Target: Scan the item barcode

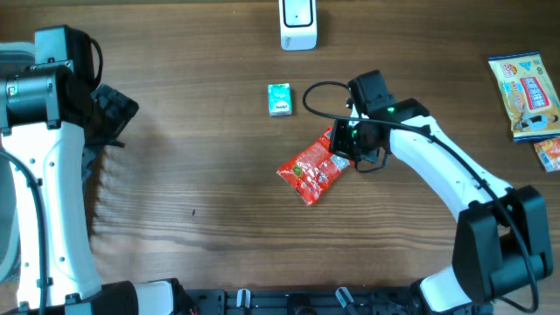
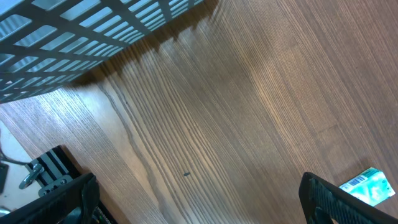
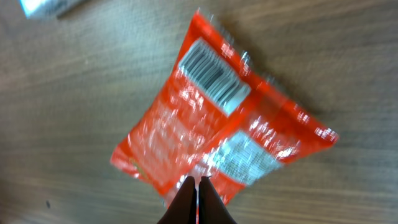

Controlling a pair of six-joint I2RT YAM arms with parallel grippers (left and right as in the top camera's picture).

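The right gripper point(image 3: 198, 182) is closed and empty above the red packet point(image 1: 311, 170), which lies below the white scanner point(image 1: 297, 24) and slightly to its right. It would be best carried slowly, with the barcode point(image 3: 214, 78) turned flat toward the scanner. The left gripper point(image 2: 199, 199) gapes empty, far left of the scanner.

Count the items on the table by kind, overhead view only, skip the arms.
Packets: 3 (red packet, yellow packet, orange packet cut off at the edge)
Boxes: 1 (green box)
Scanners: 1 (scanner)
Total: 5
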